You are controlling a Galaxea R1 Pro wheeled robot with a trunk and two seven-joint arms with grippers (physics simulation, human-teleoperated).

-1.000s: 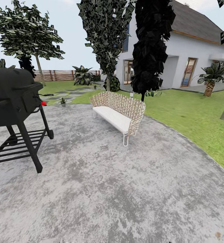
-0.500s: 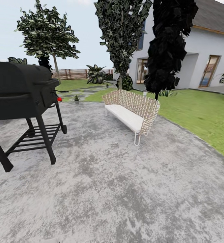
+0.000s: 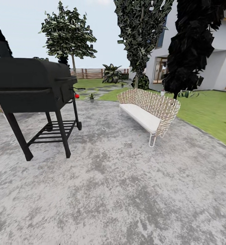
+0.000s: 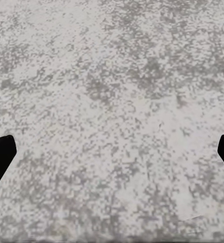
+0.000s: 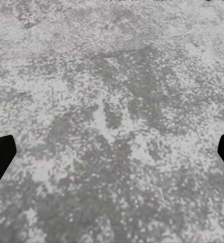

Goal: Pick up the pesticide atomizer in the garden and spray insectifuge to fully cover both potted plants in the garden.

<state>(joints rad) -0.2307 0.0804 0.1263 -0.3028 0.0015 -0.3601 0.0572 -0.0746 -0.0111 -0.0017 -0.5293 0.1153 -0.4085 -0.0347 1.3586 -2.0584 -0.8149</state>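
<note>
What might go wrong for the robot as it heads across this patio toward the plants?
1. The black grill stands close to the path toward the small potted plant, so the robot may clip its legs.
2. The wicker bench narrows the other side.
3. That plant looks tiny from here and could be knocked over if approached too fast.

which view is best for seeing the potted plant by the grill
The head view: the potted plant stands small and far off at the patio edge, just right of the black grill. Both wrist views look down at grey paving between open gripper fingers, nothing of the plant.
</note>
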